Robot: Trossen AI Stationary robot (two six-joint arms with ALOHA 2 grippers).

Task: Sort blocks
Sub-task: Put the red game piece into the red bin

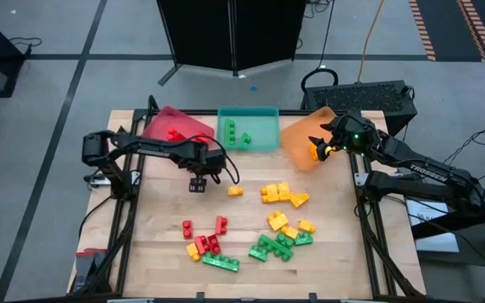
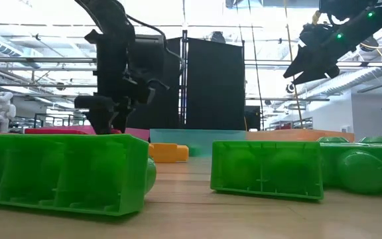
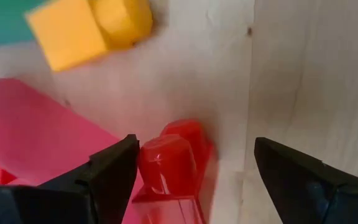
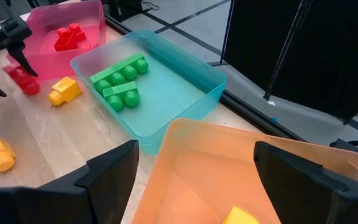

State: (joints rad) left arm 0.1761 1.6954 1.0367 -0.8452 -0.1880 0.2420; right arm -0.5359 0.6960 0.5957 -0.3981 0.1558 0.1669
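Your left gripper [image 3: 194, 177] hovers spread over a red block [image 3: 173, 165].
The block sits between its fingers, against the inner one, beside the red tray [image 1: 175, 126]. Close off-centre and it may squirt away. Your right gripper [image 4: 194, 180], open, hangs above the orange tray [image 4: 241, 162].

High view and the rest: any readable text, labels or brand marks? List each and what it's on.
"TROSSEN", white letters on the right arm in the high view; small, only just readable.
No other text can be read: none on the blocks, the red tray, the teal tray or the orange tray.
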